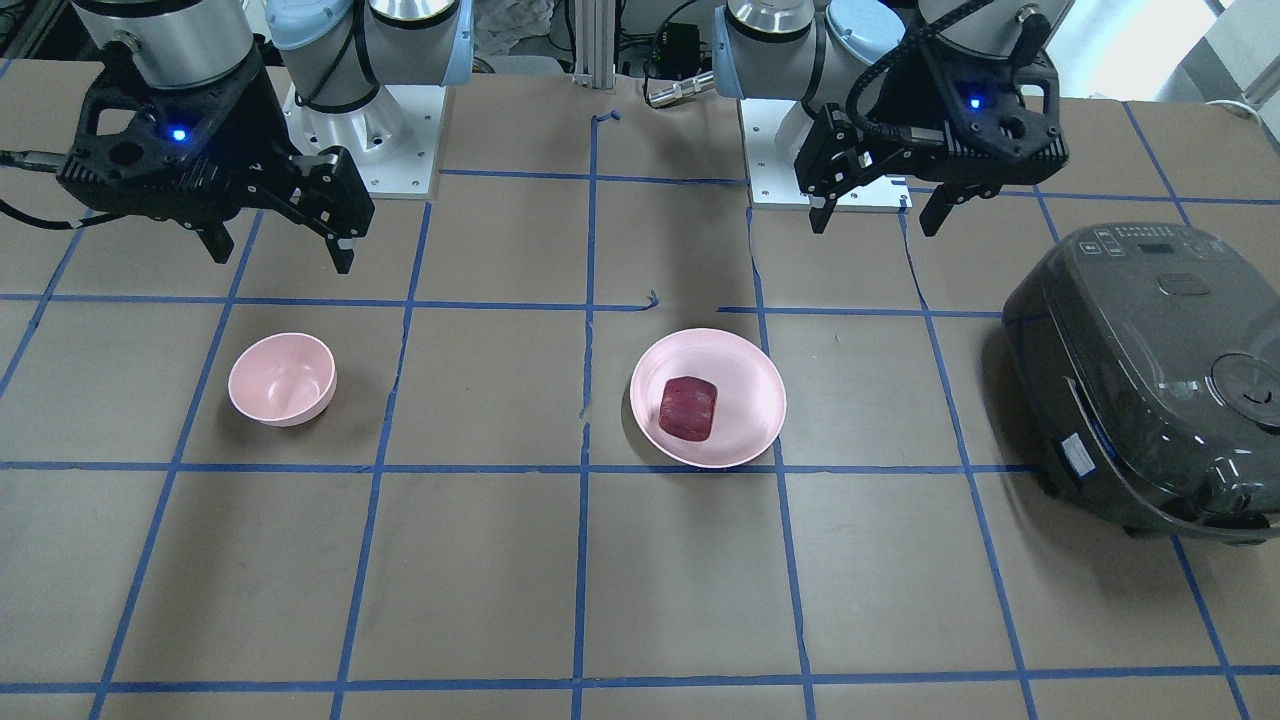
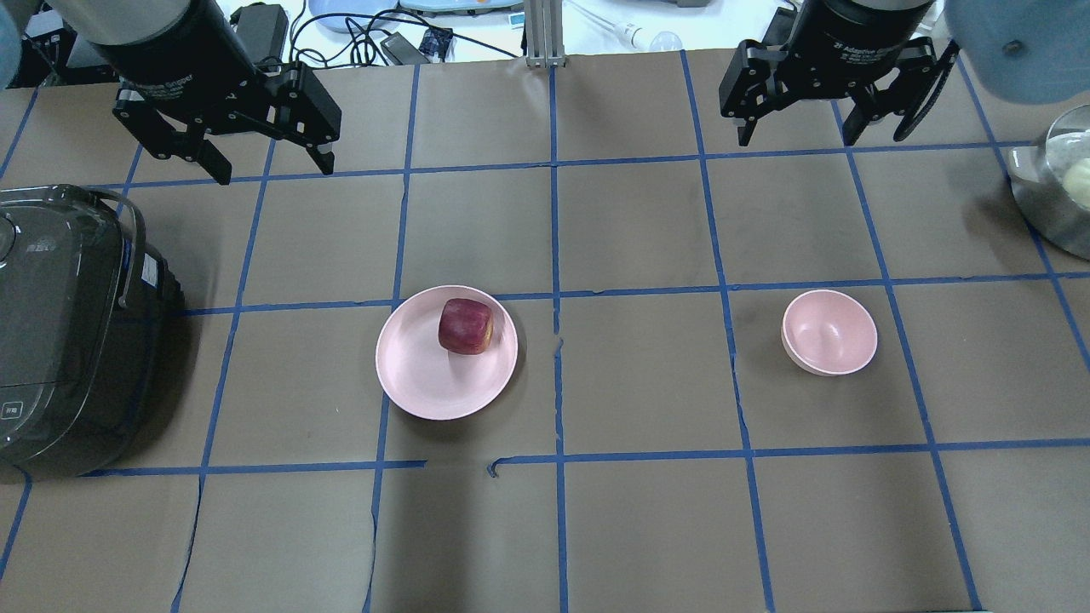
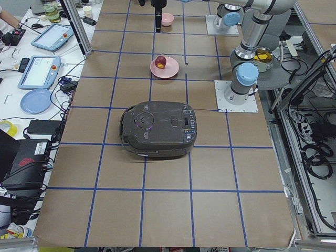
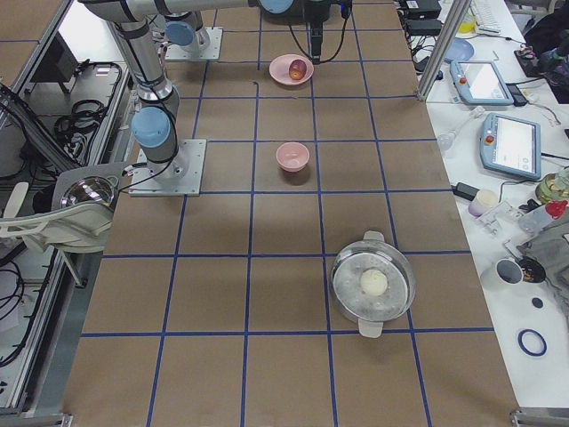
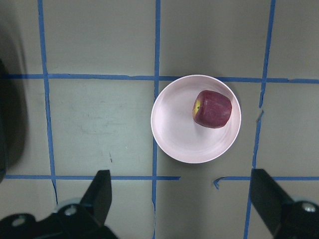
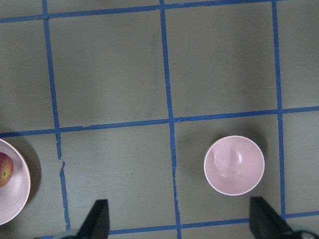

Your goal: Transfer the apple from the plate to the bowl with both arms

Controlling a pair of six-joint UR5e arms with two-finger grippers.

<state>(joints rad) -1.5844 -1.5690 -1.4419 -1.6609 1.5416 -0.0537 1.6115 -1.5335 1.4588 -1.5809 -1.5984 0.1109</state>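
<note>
The dark red apple [image 2: 465, 326] lies on the wide pale pink plate [image 2: 426, 383], left of the table's middle in the overhead view. It also shows in the left wrist view [image 5: 213, 109], on the plate's right side [image 5: 174, 129]. The small deep pink bowl [image 2: 830, 332] stands empty to the right, and shows in the right wrist view [image 6: 234, 165]. My left gripper [image 2: 274, 170] is open and empty, high above the table beyond the plate. My right gripper [image 2: 797, 140] is open and empty, high beyond the bowl.
A dark grey rice cooker [image 2: 60, 332] stands at the table's left end. A metal pot [image 2: 1056, 187] holding a pale round thing sits at the right end. Blue tape lines grid the brown table top.
</note>
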